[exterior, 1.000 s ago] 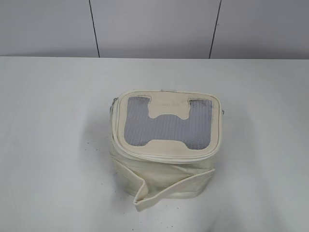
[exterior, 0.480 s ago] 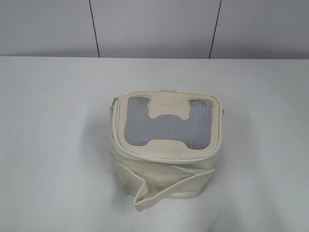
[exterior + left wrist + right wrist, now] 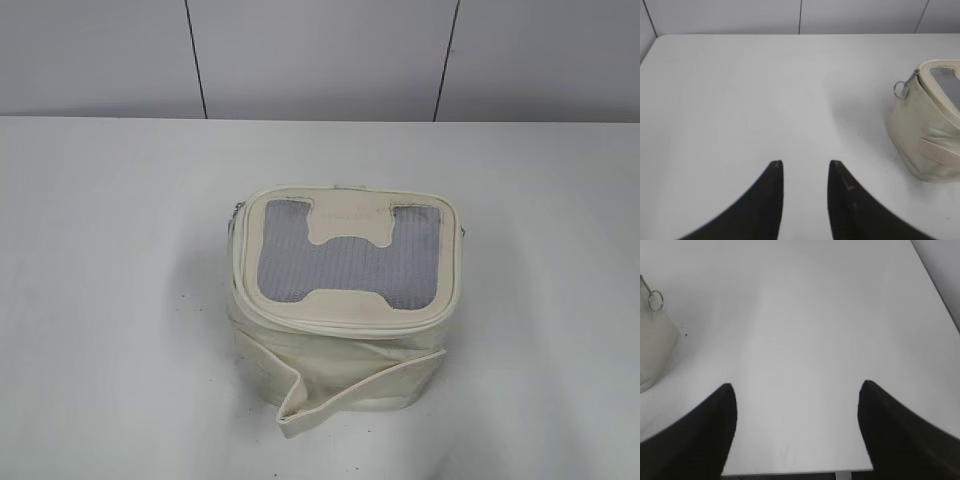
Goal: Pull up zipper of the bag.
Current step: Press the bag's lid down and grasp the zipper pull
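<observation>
The cream-white bag [image 3: 340, 345] stands mid-table, its cream top with an H-shaped grey mesh window facing up. Its loose strap band [image 3: 330, 395] hangs at the front. The thin zipper track [image 3: 330, 322] runs round the top rim. A silver ring pull [image 3: 900, 89] shows at the bag's corner in the left wrist view. Another ring pull [image 3: 656, 301] shows in the right wrist view. My left gripper [image 3: 805, 164] is open and empty, left of the bag [image 3: 927, 135]. My right gripper [image 3: 797, 386] is wide open and empty, right of the bag [image 3: 652, 350]. Neither gripper appears in the exterior view.
The white table [image 3: 100, 250] runs back to a panelled grey wall [image 3: 320, 55]. In the right wrist view the table's near edge [image 3: 790, 472] lies just under my right gripper and its right edge [image 3: 940, 290] shows at the upper right.
</observation>
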Robot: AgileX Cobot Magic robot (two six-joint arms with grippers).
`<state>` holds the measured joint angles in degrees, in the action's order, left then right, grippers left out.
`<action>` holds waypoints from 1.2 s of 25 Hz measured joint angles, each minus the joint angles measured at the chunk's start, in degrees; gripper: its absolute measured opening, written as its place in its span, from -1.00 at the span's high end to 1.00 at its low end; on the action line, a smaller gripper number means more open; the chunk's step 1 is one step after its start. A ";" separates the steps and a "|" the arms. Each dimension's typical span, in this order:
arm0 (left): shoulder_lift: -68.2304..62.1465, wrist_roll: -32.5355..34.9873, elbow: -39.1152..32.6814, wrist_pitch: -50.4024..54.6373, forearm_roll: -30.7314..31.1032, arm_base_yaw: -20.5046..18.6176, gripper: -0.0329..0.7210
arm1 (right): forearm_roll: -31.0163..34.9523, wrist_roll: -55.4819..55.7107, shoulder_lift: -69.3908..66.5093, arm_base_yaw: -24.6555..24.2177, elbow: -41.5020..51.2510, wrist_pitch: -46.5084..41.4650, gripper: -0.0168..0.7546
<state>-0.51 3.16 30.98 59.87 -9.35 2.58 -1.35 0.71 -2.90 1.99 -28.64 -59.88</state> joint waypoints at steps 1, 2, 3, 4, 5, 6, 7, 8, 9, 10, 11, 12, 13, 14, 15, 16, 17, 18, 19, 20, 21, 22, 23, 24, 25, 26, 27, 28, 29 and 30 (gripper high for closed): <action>-1.07 0.00 0.00 0.01 -0.87 0.00 0.27 | 0.05 -0.11 -1.64 0.00 -0.06 0.05 -0.56; -2.44 0.00 0.00 -0.08 -1.62 0.00 0.27 | 0.12 -0.17 -3.16 0.09 -0.15 0.12 -0.56; -3.83 0.00 0.00 -0.31 -2.18 0.00 0.27 | 0.36 -0.40 -5.07 0.29 -0.37 0.49 -0.56; -5.62 0.00 0.06 -0.60 -2.72 0.00 0.27 | 0.65 -0.71 -7.03 0.75 -0.65 1.23 -0.56; -7.42 0.00 0.20 -1.31 -3.38 0.00 0.27 | 1.35 -1.89 -8.67 1.57 -0.93 2.35 -0.56; -9.29 0.00 0.31 -2.64 -4.05 0.00 0.27 | 1.35 -2.96 -10.57 2.54 -1.30 3.99 -0.56; -10.85 0.00 0.44 -4.39 -5.05 0.00 0.27 | 1.87 -3.73 -12.54 3.89 -1.67 5.67 -0.56; -12.83 0.38 0.62 -5.93 -6.40 0.00 0.27 | 1.98 -4.36 -14.72 5.33 -2.11 7.22 -0.56; -14.99 1.52 0.73 -7.76 -8.33 0.00 0.27 | 1.92 -4.96 -16.72 6.90 -2.48 8.40 -0.56; -16.83 3.33 0.73 -9.20 -10.12 0.00 0.27 | 1.71 -5.63 -19.29 8.27 -3.02 9.56 -0.56; -19.21 5.04 0.78 -10.14 -12.36 0.00 0.27 | 2.04 -6.26 -22.06 9.91 -3.65 10.46 -0.56; -21.65 7.18 0.78 -10.95 -14.59 0.00 0.27 | 2.04 -6.96 -24.54 11.54 -4.37 10.98 -0.56; -24.17 9.43 0.78 -11.71 -16.54 0.00 0.27 | 1.98 -7.79 -27.63 12.87 -5.47 11.46 -0.56; -26.31 11.79 0.78 -12.33 -18.89 0.00 0.27 | 1.97 -8.66 -30.83 14.40 -6.76 11.76 -0.56; -28.82 13.82 0.78 -12.70 -21.34 0.00 0.27 | 1.97 -9.85 -34.11 15.86 -8.23 11.85 -0.56; -31.35 16.46 0.78 -13.00 -23.94 0.00 0.27 | 1.97 -11.04 -36.90 17.13 -9.51 12.01 -0.56; -33.42 18.85 0.78 -13.21 -26.12 0.00 0.27 | 1.97 -12.28 -40.26 18.08 -11.17 12.14 -0.56; -35.87 21.89 0.78 -13.44 -28.80 0.00 0.27 | 2.04 -13.33 -43.59 19.12 -12.94 12.14 -0.56; -38.26 24.88 0.78 -13.50 -31.30 0.00 0.27 | 1.85 -14.58 -47.13 20.02 -14.50 12.17 -0.56; -40.62 27.78 0.78 -13.57 -33.32 0.00 0.26 | 2.19 -15.98 -50.17 20.62 -16.39 12.22 -0.56; -42.51 30.41 0.79 -13.70 -35.43 0.00 0.26 | 2.60 -17.25 -53.21 21.18 -18.45 12.22 -0.56; -44.96 32.28 0.90 -13.75 -37.15 0.00 0.25 | 3.27 -18.90 -55.79 21.48 -20.64 12.22 -0.56; -48.36 34.19 1.26 -13.75 -38.40 0.00 0.24 | 4.25 -20.65 -58.95 21.49 -22.47 12.09 -0.56; -50.11 35.63 1.71 -13.68 -39.01 0.00 0.22 | 5.22 -22.38 -61.99 21.54 -24.72 11.96 -0.56; -51.90 36.78 2.51 -13.64 -39.37 -0.04 0.21 | 6.58 -23.84 -64.88 21.55 -26.90 11.91 -0.56; -53.63 37.62 3.47 -13.38 -39.79 -0.04 0.18 | 8.07 -25.65 -67.18 21.55 -28.77 11.92 -0.56; -55.38 38.61 4.51 -13.09 -40.07 -0.04 0.17 | 10.01 -27.66 -69.81 21.60 -31.07 11.85 -0.56; -56.80 39.41 5.42 -12.82 -40.18 -0.04 0.15 | 11.63 -29.48 -72.34 21.60 -33.44 11.69 -0.56; -58.47 40.27 6.57 -12.56 -40.25 -0.04 0.15 | 13.66 -31.74 -74.36 21.60 -35.92 11.34 -0.56; -60.13 41.22 7.69 -12.10 -40.33 -0.04 0.14 | 15.72 -33.91 -76.79 21.60 -38.11 10.44 -0.56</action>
<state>-60.64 44.38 38.67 47.77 -49.67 2.53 14.37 -33.20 -79.69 23.59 -66.75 -49.44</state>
